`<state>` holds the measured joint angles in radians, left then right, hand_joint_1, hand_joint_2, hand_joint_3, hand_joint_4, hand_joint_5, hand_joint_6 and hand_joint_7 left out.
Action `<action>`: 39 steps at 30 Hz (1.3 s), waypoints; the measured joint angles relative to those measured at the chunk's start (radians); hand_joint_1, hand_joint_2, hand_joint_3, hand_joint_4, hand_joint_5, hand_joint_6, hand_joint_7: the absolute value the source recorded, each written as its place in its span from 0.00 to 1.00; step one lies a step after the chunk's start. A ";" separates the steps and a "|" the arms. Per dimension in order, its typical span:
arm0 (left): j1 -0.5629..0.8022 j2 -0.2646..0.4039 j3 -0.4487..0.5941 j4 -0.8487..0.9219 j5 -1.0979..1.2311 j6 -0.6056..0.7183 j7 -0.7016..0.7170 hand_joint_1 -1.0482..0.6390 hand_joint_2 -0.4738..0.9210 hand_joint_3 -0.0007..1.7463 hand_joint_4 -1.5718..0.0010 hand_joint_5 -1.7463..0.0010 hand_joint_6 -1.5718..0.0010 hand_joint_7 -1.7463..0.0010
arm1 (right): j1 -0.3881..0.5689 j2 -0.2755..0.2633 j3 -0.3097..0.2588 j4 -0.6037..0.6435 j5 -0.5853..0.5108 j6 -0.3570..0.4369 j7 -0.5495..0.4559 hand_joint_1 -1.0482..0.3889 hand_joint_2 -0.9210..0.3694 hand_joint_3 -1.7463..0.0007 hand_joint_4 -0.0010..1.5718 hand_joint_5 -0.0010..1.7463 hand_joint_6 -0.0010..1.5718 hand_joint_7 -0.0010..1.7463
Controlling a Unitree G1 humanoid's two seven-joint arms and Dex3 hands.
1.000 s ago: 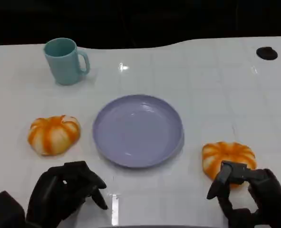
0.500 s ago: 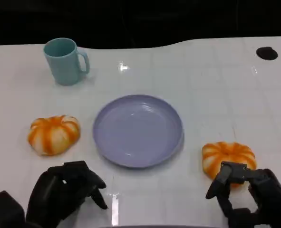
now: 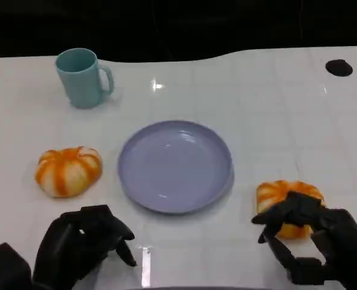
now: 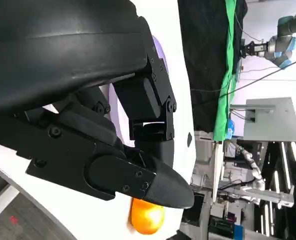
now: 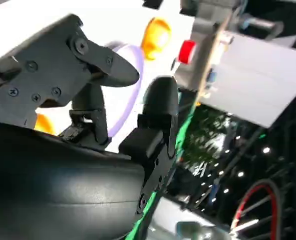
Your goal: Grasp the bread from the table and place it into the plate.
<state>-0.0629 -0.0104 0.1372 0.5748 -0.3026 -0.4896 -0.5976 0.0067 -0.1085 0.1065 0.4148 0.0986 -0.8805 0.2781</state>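
Two breads (image 3: pixel 67 171) (image 3: pixel 289 198) flanking plate (image 3: pixel 136 145).

The right hand (image 3: pixel 314 241) covers the near side of the bread (image 3: pixel 285 194) on the right, so whether the fingers actually touch it is anyone's guess, and the hand itself runs off the bottom edge. Left hand (image 3: pixel 81 244) is cut off by the bottom edge too, with its palm side out of sight. Right wrist view is pretty blurry, and the black fingers (image 5: pixel 90 107) hide most of the purple plate (image 5: pixel 130 85).
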 measured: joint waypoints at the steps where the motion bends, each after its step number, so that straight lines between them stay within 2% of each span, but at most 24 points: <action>1: 0.000 0.000 0.000 0.000 0.000 0.000 0.000 0.07 1.00 0.03 0.27 0.31 0.22 0.60 | 0.001 0.000 0.000 -0.010 0.010 0.008 0.008 0.46 0.09 0.76 0.27 0.56 0.19 0.42; 3: 0.000 0.000 0.000 0.000 0.000 0.000 0.000 0.07 1.00 0.03 0.27 0.31 0.22 0.60 | 0.008 -0.001 -0.004 -0.036 0.021 0.032 0.019 0.45 0.04 0.83 0.23 0.55 0.18 0.40; 7: 0.000 0.000 0.000 0.000 0.000 0.000 0.000 0.07 1.00 0.03 0.27 0.31 0.22 0.59 | 0.014 -0.009 -0.019 -0.084 0.019 0.064 0.026 0.44 0.01 0.89 0.15 0.53 0.16 0.36; 8: 0.000 0.000 0.000 0.000 0.000 0.000 0.000 0.06 1.00 0.03 0.27 0.31 0.22 0.59 | 0.014 -0.011 -0.023 -0.090 0.013 0.066 0.027 0.42 0.00 0.91 0.09 0.50 0.14 0.32; 10: 0.000 0.000 0.000 0.000 0.000 0.000 0.000 0.06 1.00 0.03 0.27 0.31 0.22 0.59 | 0.014 -0.021 -0.031 -0.105 -0.007 0.071 0.026 0.40 0.00 0.92 0.05 0.46 0.13 0.28; 12: 0.000 0.001 0.000 0.000 0.000 0.000 0.000 0.06 1.00 0.03 0.27 0.31 0.22 0.59 | 0.014 -0.032 -0.036 -0.122 -0.028 0.080 0.024 0.38 0.00 0.93 0.02 0.39 0.11 0.19; 15: -0.001 0.001 0.000 0.000 0.000 0.000 0.000 0.06 1.00 0.03 0.27 0.31 0.22 0.59 | 0.014 -0.055 -0.044 -0.158 -0.077 0.107 0.019 0.37 0.00 0.94 0.00 0.30 0.08 0.14; 17: -0.001 0.001 0.000 0.000 0.000 0.000 0.000 0.06 1.00 0.03 0.27 0.31 0.22 0.59 | 0.013 -0.076 -0.055 -0.180 -0.117 0.111 0.012 0.39 0.01 0.96 0.00 0.20 0.06 0.11; 19: -0.001 0.001 0.000 0.000 0.000 0.000 0.000 0.06 1.00 0.04 0.27 0.31 0.22 0.59 | 0.009 -0.097 -0.065 -0.197 -0.157 0.112 0.002 0.41 0.02 0.98 0.00 0.14 0.05 0.10; 21: -0.001 0.001 0.000 0.000 0.000 0.000 0.000 0.06 1.00 0.04 0.27 0.31 0.22 0.59 | 0.006 -0.120 -0.070 -0.216 -0.201 0.121 -0.006 0.48 0.06 0.99 0.00 0.10 0.04 0.09; 25: -0.001 0.001 0.000 0.000 0.000 0.000 0.000 0.06 1.00 0.04 0.27 0.31 0.22 0.59 | -0.001 -0.157 -0.077 -0.239 -0.298 0.125 -0.040 0.56 0.10 1.00 0.00 0.08 0.06 0.10; 28: -0.001 0.001 0.000 0.000 0.000 0.000 0.000 0.06 1.00 0.04 0.26 0.32 0.22 0.59 | -0.001 -0.179 -0.088 -0.269 -0.381 0.141 -0.076 0.57 0.10 1.00 0.00 0.06 0.06 0.09; 34: -0.001 0.001 -0.003 -0.001 0.001 0.000 0.000 0.06 1.00 0.04 0.27 0.32 0.22 0.59 | 0.007 -0.229 -0.102 -0.395 -0.582 0.248 -0.128 0.56 0.14 1.00 0.01 0.05 0.08 0.08; 39: -0.001 0.001 -0.004 -0.001 0.003 0.000 0.001 0.06 1.00 0.04 0.27 0.32 0.22 0.59 | 0.009 -0.263 -0.093 -0.464 -0.722 0.330 -0.150 0.55 0.14 1.00 0.02 0.09 0.12 0.05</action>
<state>-0.0640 -0.0098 0.1329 0.5734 -0.2997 -0.4896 -0.5964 0.0160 -0.3713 0.0137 -0.0495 -0.6230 -0.5507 0.1276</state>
